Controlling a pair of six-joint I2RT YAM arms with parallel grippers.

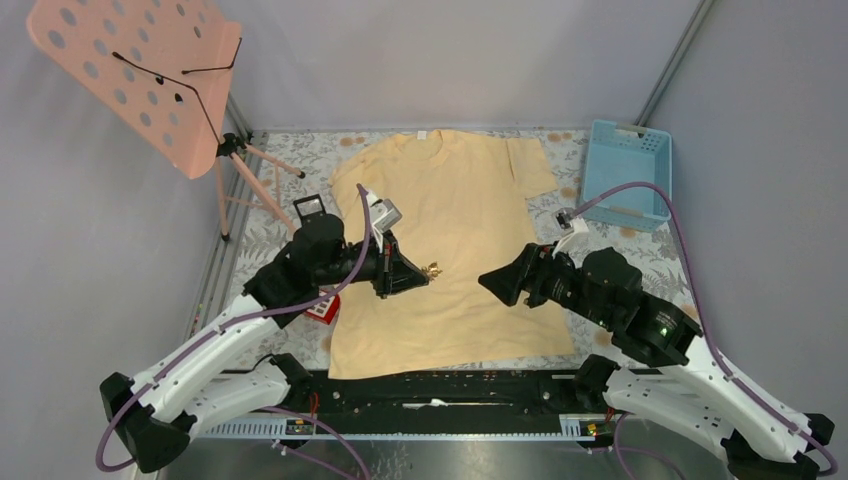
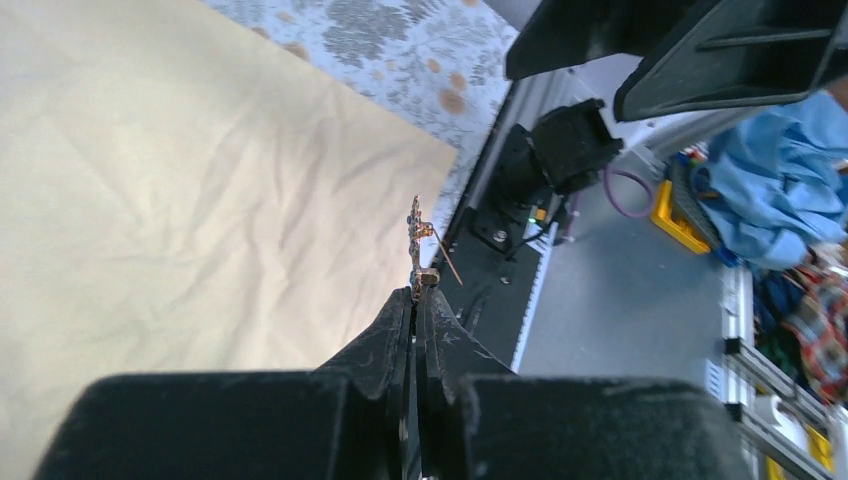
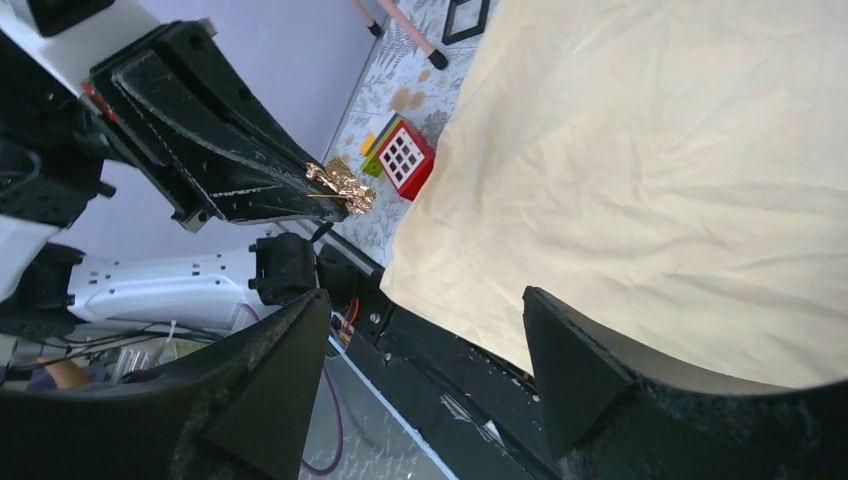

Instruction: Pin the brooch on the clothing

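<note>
Left wrist view: left claw (image 2: 415, 302) pinches brooch (image 2: 414, 238) over clothing (image 2: 180, 200); right claw (image 3: 425, 300) gapes.

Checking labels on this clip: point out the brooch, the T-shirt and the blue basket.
brooch (image 2: 414, 240), left wrist view, middle of its edge-on ornament.
T-shirt (image 1: 470, 215), top external view, bare chest area.
blue basket (image 1: 625, 170), top external view, bare floor inside.

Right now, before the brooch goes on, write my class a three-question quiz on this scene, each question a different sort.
1. True or false: the left gripper is shut on the brooch.
2. The right gripper is: A open, B shut, C out of view.
3. Fill in: the basket to the right of the T-shirt is ____ in colour.
Key: 1 true; 2 A; 3 blue.
</note>
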